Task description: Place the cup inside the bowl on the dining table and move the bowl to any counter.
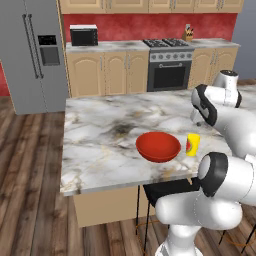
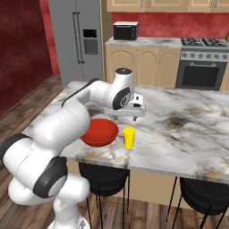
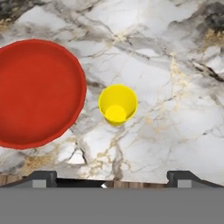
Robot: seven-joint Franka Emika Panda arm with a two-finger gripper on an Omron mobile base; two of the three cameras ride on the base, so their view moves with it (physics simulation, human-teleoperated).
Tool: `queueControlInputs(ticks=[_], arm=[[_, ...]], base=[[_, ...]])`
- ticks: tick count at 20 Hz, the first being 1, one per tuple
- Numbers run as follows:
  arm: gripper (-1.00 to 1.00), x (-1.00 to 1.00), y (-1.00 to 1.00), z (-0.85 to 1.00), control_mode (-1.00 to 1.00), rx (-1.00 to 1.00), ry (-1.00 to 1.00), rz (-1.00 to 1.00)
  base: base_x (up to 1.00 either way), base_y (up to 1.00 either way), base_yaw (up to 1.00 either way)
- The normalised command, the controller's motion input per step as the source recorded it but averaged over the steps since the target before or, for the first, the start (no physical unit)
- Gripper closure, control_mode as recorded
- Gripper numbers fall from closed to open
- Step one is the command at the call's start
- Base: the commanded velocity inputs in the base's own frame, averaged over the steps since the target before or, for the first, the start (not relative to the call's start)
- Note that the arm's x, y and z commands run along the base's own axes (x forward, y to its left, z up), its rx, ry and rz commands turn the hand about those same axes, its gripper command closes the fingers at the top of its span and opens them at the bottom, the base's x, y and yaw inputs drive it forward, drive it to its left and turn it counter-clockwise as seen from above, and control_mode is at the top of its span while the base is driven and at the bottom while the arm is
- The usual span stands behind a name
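The red bowl sits empty near the front edge of the marble dining table. Just to its right, apart from it, the small yellow cup stands upright. My gripper hovers above the table slightly in front of the cup and points down. Its fingertips are spread wide with nothing between them, so it is open. The cup lies a little ahead of the fingertips in the hand view.
The marble-topped counter runs along the back wall with a microwave, beside the stove and the grey fridge. Black stools stand under the table's front edge.
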Motion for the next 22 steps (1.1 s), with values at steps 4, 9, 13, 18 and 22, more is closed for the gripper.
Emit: queueControlInputs(ticks=[4,9,13,18,22], arm=[[-1.00,0.04,-0.34,0.00,-1.00,0.03,0.00,0.00],[-1.00,0.00,-0.28,0.00,-1.00,0.06,-0.01,0.00],[-1.00,0.04,-0.24,0.00,-1.00,0.06,-0.04,0.00],[-1.00,0.05,-0.19,0.00,-1.00,0.06,-0.04,0.00],[-1.00,0.11,-0.03,0.00,-1.00,0.02,-0.01,0.00]], base=[[0.00,0.00,0.00],[0.00,0.00,0.00],[0.00,0.00,0.00],[0.00,0.00,0.00],[0.00,0.00,0.00]])
